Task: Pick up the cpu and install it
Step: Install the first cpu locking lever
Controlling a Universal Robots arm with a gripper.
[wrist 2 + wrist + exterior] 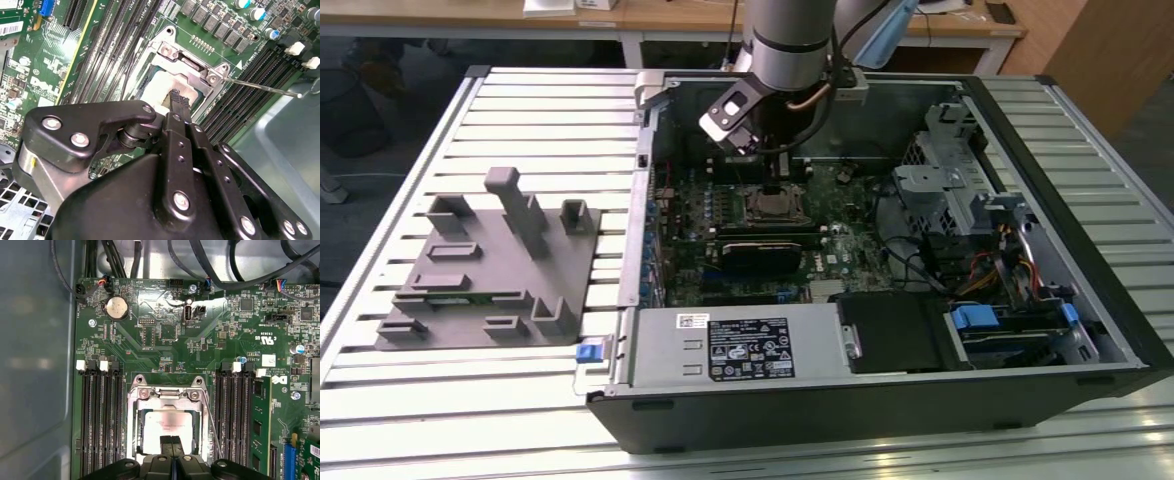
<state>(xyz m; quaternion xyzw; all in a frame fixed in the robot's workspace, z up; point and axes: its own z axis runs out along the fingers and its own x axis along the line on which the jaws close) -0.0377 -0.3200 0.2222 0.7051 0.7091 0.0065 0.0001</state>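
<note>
The arm (787, 40) is reaching down from the far side of the exterior view into an open computer case (881, 415) that is lying on its side on a slatted metal surface (520, 110), its wrist pointing almost straight down over the middle of the green motherboard (165, 345). The claw (171, 441) is sitting right over the cpu (167, 422), its two black fingers (176, 102) pressed together with only a thin seam between them and nothing pinched. The tips are resting on or hovering just above the chip's pale metal top; which of the two is hard to judge. The cpu is lying flat inside the socket frame (133, 410), apparently seated in its recess. In the second wrist view a thin metal lever rod (260, 86) is sticking out sideways from the frame's corner. Banks of dark memory slots (100, 420) are flanking the socket on both sides, and a long green memory stick (260, 425) is standing in a slot on one side, near the frame. Further along the board a round coin battery (118, 307) is sitting, with black cables (240, 282) looping beyond the board's edge. In the exterior view a silver labelled power supply (734, 345) is filling the case's near edge, and a grey fixture (480, 290) is lying on the surface well apart, toward the exterior view's left.
</note>
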